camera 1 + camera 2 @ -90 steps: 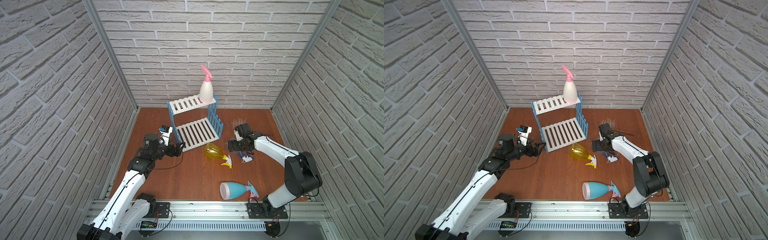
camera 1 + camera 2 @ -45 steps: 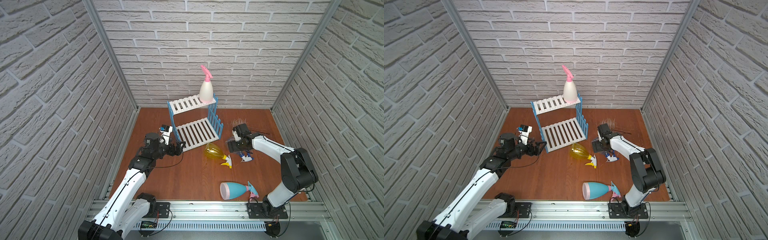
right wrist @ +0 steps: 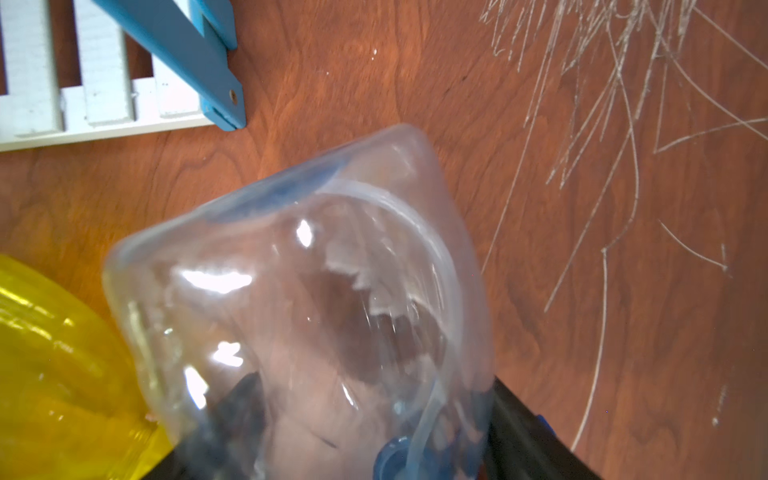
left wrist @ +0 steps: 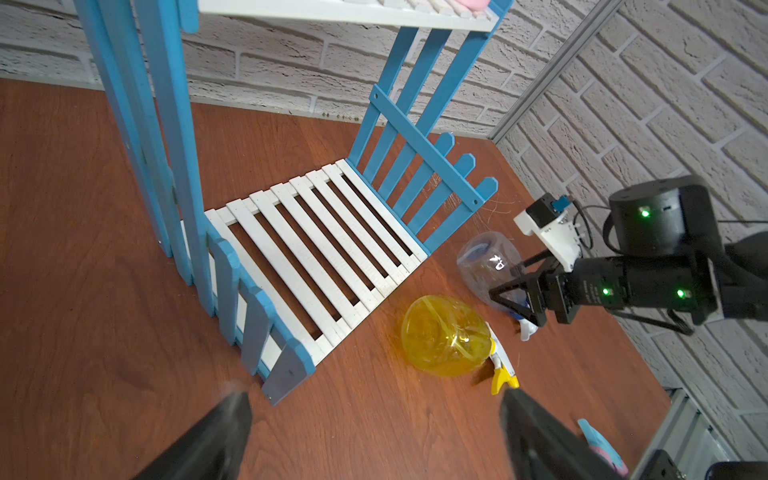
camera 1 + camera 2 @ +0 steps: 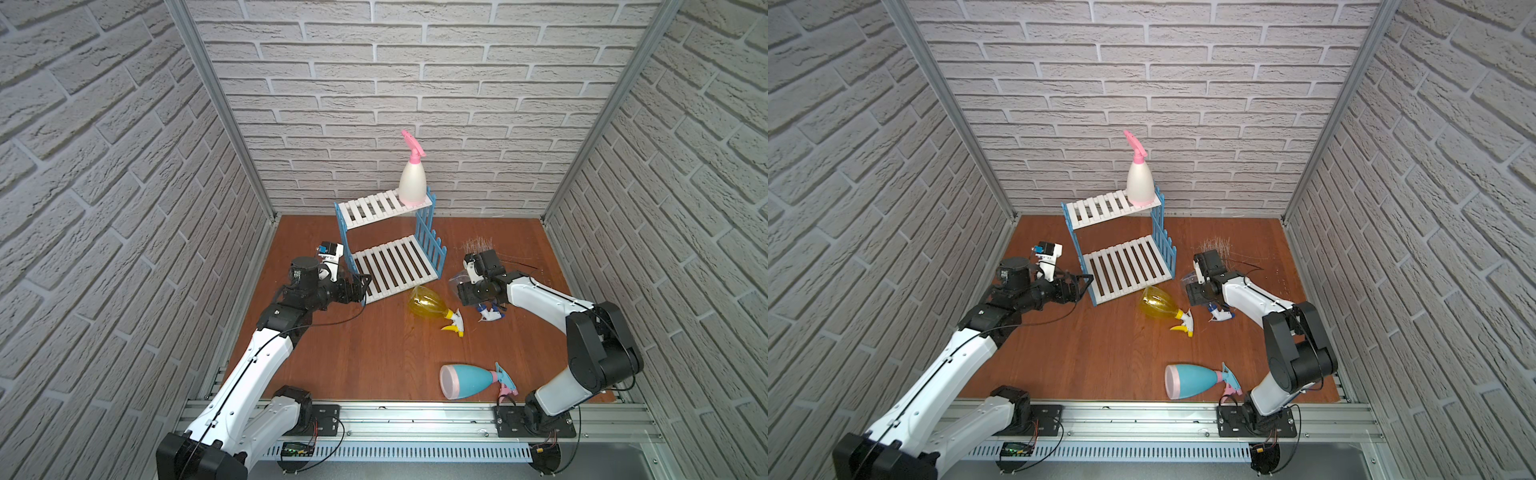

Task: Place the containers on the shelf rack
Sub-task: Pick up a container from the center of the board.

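The shelf rack (image 5: pixel 428 245) stands at the back, with the cream-white container (image 5: pixel 412 183) upright on its top shelf. The yellow container (image 5: pixel 428 305) lies on the wooden floor before the rack. Beside it lies the clear container (image 3: pixel 299 299), its white-blue trigger (image 5: pixel 490 316) pointing forward. My right gripper (image 3: pixel 374 407) has a finger on each side of the clear container near its neck; whether they press it is unclear. The teal-blue container (image 5: pixel 469 380) lies near the front edge. My left gripper (image 4: pixel 374 397) is open and holds nothing, at the rack's front left corner.
A scatter of thin pale fibres (image 5: pixel 478 243) lies on the floor behind my right gripper. Brick walls close in three sides, and a metal rail (image 5: pixel 415 415) runs along the front. The lower shelf (image 4: pixel 324 245) holds nothing.
My right gripper's jaws have narrowed around the clear container. The left arm has shifted slightly toward the rack, still open.
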### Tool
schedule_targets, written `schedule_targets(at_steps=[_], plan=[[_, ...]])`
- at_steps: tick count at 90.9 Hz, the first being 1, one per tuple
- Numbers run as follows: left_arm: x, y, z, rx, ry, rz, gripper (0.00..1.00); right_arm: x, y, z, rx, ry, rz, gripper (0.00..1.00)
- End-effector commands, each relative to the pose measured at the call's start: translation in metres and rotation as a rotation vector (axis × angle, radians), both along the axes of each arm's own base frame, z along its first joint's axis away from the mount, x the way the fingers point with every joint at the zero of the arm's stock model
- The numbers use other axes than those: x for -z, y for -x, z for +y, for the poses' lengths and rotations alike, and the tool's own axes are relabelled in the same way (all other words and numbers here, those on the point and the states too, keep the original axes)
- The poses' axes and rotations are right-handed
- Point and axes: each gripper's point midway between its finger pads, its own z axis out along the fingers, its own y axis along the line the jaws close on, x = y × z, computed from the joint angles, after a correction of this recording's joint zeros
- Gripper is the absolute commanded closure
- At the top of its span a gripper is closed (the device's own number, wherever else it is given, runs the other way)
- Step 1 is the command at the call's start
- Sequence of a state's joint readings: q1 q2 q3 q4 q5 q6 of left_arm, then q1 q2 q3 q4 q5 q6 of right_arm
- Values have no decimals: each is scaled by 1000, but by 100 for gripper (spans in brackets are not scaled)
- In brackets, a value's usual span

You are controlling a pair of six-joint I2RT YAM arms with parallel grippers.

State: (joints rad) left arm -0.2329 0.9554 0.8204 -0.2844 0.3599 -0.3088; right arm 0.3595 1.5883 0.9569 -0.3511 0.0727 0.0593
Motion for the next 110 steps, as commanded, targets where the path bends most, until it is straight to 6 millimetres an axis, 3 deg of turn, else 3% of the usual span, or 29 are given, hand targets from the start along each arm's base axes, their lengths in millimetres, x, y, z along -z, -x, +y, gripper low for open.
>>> schedule_targets(at_steps=[1,13,24,40,53,81,110], plan=[[-16,-5,-5,-31,12,37,2,-32,4,-5,17,-11,-93,27],[-18,-4,-26,-10,-19,99,2,-61,20,-8,20,-40,-171,27],[-24,-7,-47,2,-65,102,2,-88,36,2,-56,-96,-243,28],[-34,-11,-88,86,44,126,2,-126,51,34,-196,-163,-338,29],[-36,-11,-122,192,140,189,2,-144,55,65,-288,-181,-379,29],[-26,-8,-160,325,229,304,2,-160,56,120,-424,-189,-420,29],[-24,-9,-169,363,258,321,2,-164,61,136,-475,-175,-436,29]])
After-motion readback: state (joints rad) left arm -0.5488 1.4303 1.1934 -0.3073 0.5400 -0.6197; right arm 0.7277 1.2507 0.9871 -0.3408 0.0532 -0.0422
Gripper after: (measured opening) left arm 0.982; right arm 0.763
